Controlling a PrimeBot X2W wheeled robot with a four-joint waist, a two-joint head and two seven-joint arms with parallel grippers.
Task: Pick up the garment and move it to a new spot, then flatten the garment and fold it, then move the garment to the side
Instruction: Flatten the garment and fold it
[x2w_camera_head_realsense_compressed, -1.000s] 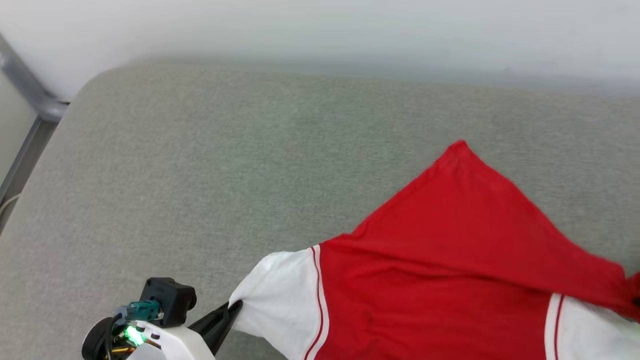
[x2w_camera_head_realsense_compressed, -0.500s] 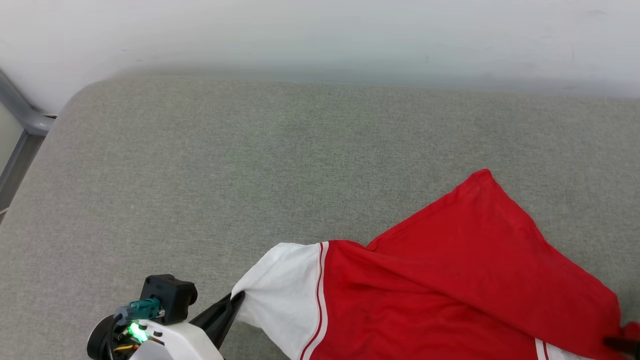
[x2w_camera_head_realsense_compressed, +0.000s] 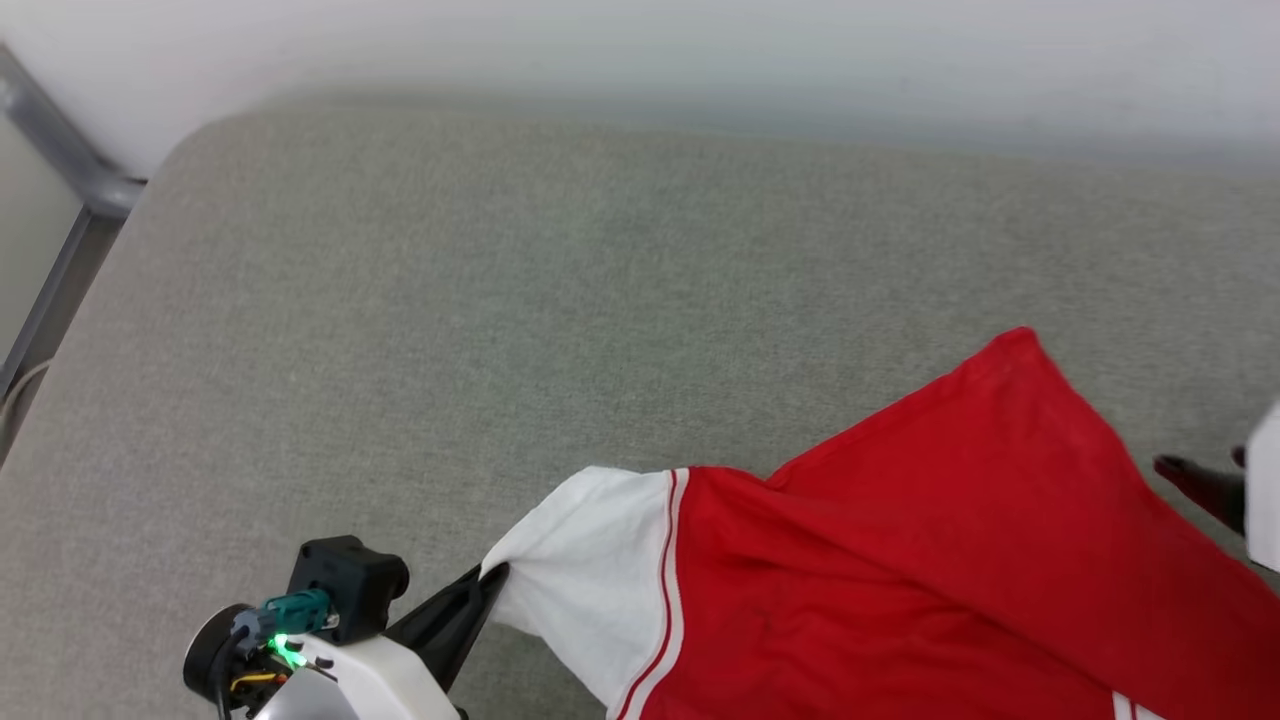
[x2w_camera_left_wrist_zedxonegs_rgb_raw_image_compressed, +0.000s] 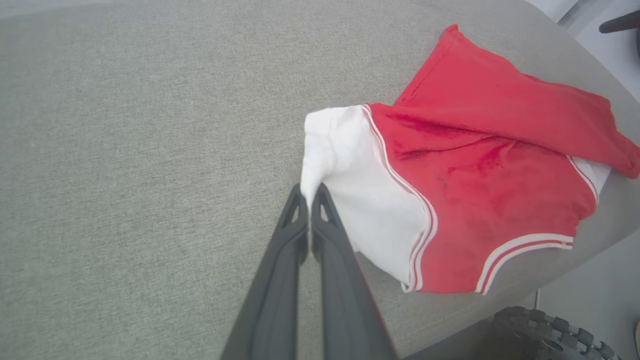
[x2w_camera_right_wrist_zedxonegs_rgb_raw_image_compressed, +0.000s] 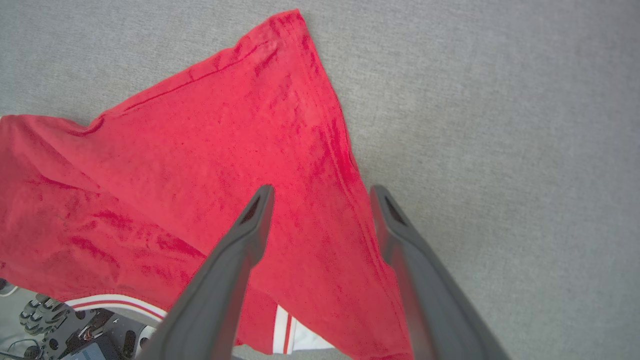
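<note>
My left tool (x2w_camera_left_wrist_zedxonegs_rgb_raw_image_compressed: 310, 192) pinches the tip of the white sleeve (x2w_camera_left_wrist_zedxonegs_rgb_raw_image_compressed: 360, 200), jaws tight on the soft knit. My right tool (x2w_camera_right_wrist_zedxonegs_rgb_raw_image_compressed: 322, 195) stands wide over the red cloth, gripping nothing. The garment (x2w_camera_head_realsense_compressed: 900, 560) lies rumpled, one red corner folded to a point, on the counter (x2w_camera_head_realsense_compressed: 400, 300), grey woven cover, rounded corner, pale wall (x2w_camera_head_realsense_compressed: 640, 40) behind

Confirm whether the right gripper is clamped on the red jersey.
No: the right gripper has its fingers spread over the red jersey, pinching nothing.
</note>
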